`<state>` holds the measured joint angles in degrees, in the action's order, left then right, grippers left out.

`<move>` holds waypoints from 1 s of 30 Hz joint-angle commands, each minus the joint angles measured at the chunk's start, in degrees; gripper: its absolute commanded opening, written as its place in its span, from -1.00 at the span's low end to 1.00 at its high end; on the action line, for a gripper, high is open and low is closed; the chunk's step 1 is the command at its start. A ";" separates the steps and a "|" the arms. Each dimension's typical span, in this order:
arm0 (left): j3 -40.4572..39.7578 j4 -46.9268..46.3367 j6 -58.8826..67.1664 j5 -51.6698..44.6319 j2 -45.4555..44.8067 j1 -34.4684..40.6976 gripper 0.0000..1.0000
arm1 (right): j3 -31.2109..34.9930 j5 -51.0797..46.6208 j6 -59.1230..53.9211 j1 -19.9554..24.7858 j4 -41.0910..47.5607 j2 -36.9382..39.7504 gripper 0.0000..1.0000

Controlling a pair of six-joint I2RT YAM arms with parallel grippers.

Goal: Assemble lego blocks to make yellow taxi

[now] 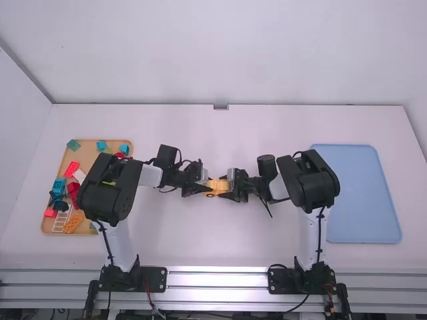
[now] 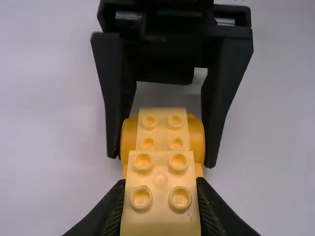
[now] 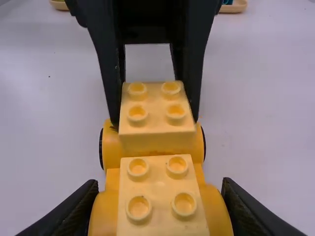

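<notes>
In the high view, the left gripper [image 1: 204, 182] and the right gripper [image 1: 231, 185] face each other at mid-table, with the yellow car [image 1: 217, 187] between them. The left wrist view has my left gripper [image 2: 160, 196] shut on a raised four-stud block [image 2: 161, 179] at one end of the car. Lower down, at the other end, the right gripper's fingers press against both wheels [image 2: 197, 140]. Seen from the right wrist, my right gripper [image 3: 158, 199] is shut around the wheeled end, beside a studded yellow block [image 3: 160, 191]. The car's underside is hidden.
At the left stands a tan tray [image 1: 62, 160] of loose red, teal, orange and white pieces, partly behind the left arm. A flat blue tray [image 1: 360, 200] lies on the right side of the white table [image 1: 220, 240]. Both arms reach inward from their sides.
</notes>
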<state>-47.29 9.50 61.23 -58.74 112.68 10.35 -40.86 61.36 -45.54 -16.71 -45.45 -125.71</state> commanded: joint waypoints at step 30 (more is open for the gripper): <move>0.00 0.44 0.04 1.05 1.11 0.61 -0.92 | -0.35 -2.69 1.16 0.26 0.92 -0.68 -0.04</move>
<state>-47.29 10.37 61.25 -58.61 112.92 10.63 -41.19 61.06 -44.36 -16.69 -45.25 -125.71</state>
